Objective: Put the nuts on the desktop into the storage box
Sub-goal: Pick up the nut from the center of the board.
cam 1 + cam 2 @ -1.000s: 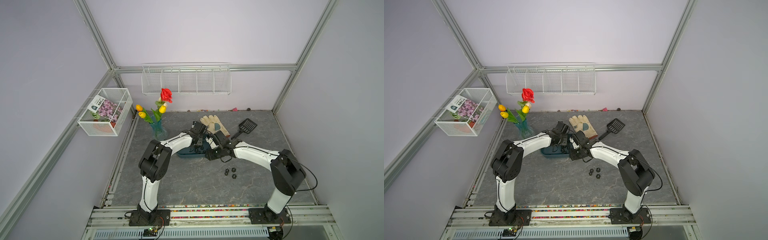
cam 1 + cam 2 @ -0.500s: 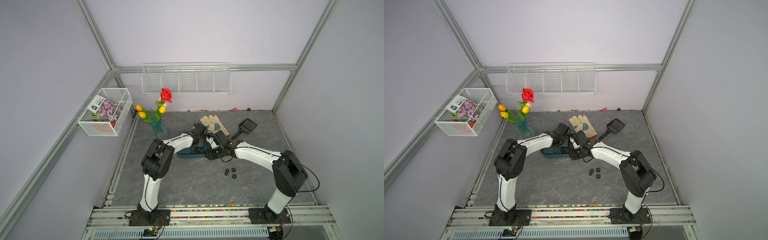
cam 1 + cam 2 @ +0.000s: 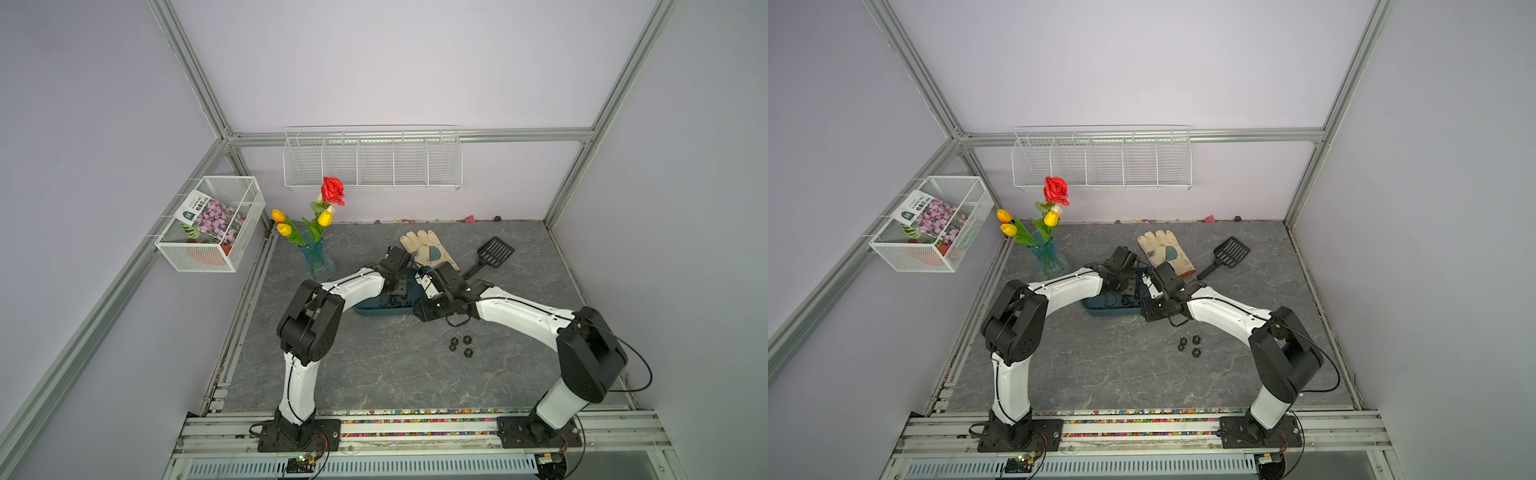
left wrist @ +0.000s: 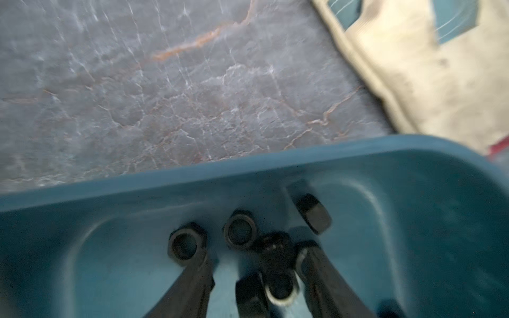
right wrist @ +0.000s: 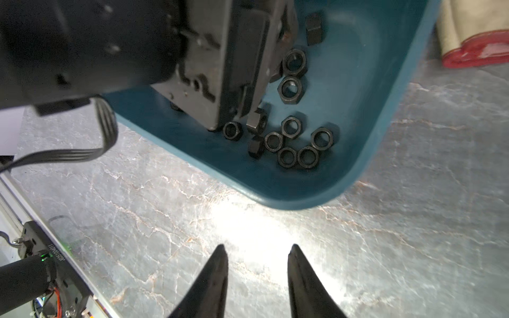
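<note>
Black little nuts (image 3: 468,353), four loose on the table (image 3: 374,365) and the rest down in the storage box (image 5: 358,68), look hard, dense and slick, so pinch each across opposite flats; left gripper (image 4: 252,256) spread over the box, right gripper (image 5: 258,247) parted, empty.

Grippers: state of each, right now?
Left gripper: open over the storage box, gripping nothing.
Right gripper: open, empty, above the desktop.
</note>
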